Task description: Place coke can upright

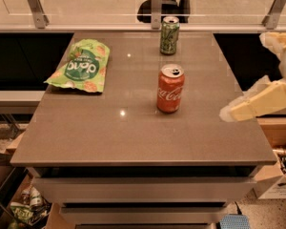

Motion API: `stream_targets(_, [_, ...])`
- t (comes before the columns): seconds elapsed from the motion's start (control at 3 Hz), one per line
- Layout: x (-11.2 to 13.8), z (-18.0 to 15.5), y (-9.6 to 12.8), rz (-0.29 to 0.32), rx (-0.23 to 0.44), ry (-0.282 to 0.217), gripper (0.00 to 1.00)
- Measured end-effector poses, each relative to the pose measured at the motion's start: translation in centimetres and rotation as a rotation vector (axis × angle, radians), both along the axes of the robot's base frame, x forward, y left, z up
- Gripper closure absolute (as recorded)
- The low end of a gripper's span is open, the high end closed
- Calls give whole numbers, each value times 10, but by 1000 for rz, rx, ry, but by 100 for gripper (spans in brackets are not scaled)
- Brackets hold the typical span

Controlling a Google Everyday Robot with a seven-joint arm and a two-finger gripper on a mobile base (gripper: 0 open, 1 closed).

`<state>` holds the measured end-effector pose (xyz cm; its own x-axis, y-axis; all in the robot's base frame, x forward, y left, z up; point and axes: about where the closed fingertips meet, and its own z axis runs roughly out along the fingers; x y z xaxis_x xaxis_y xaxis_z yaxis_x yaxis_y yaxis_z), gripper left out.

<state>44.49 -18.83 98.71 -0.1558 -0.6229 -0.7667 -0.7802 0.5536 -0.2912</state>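
The coke can (pixel 170 88) is red with white script and a silver top with a pull tab. It stands upright near the middle of the grey table (pixel 133 137). My gripper (pixel 250 105) hangs over the table's right edge, to the right of the can and apart from it. It holds nothing that I can see.
A green can (pixel 169 35) stands upright at the back of the table, behind the coke can. A green snack bag (pixel 81 66) lies flat at the back left. A glass rail runs along the far edge. Boxes and clutter sit on the floor at both sides.
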Motion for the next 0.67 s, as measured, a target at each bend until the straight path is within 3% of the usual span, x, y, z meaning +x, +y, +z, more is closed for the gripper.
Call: stream_targets(0.67, [15, -43, 12, -16, 149, 0, 0])
